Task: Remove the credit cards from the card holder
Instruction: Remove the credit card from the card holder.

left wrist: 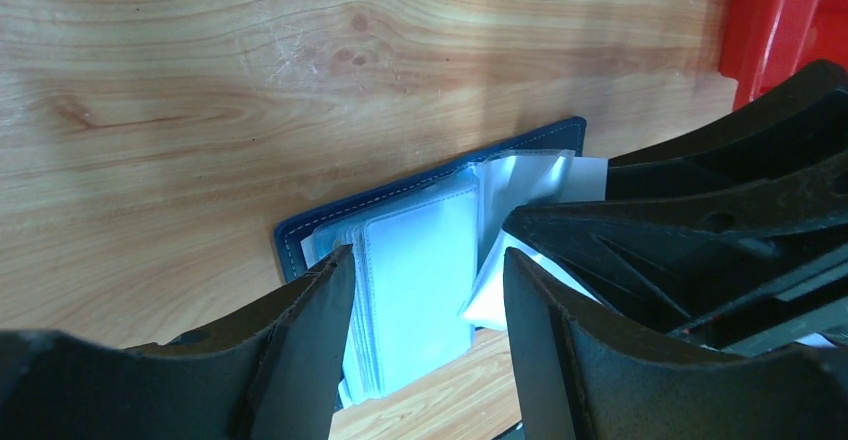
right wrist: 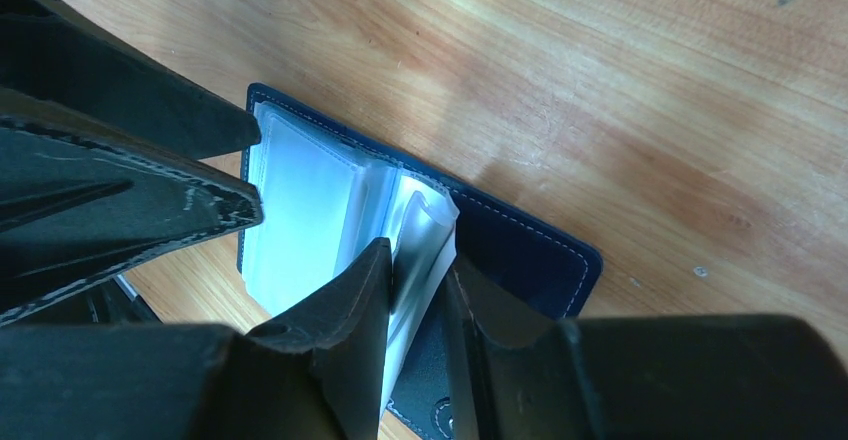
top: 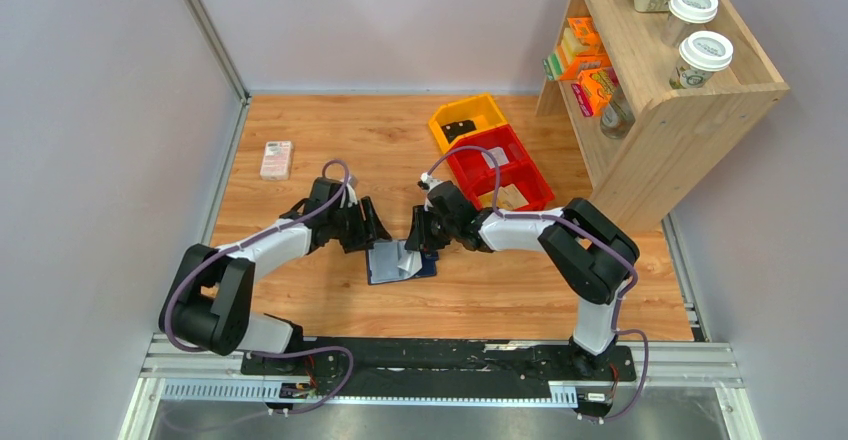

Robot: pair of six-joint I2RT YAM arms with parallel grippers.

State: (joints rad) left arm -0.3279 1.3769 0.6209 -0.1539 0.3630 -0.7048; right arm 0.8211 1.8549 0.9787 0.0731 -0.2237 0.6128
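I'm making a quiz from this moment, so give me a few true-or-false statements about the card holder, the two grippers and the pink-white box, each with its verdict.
1. The card holder lies open on the table. True.
2. The left gripper is clamped shut on a card. False: its fingers stand apart, straddling the holder's stack of clear pockets.
3. The right gripper pinches a clear pocket leaf of the card holder. True.
4. The pink-white box sits inside the red bin. False: it lies on the table at the far left, well apart from the bins.
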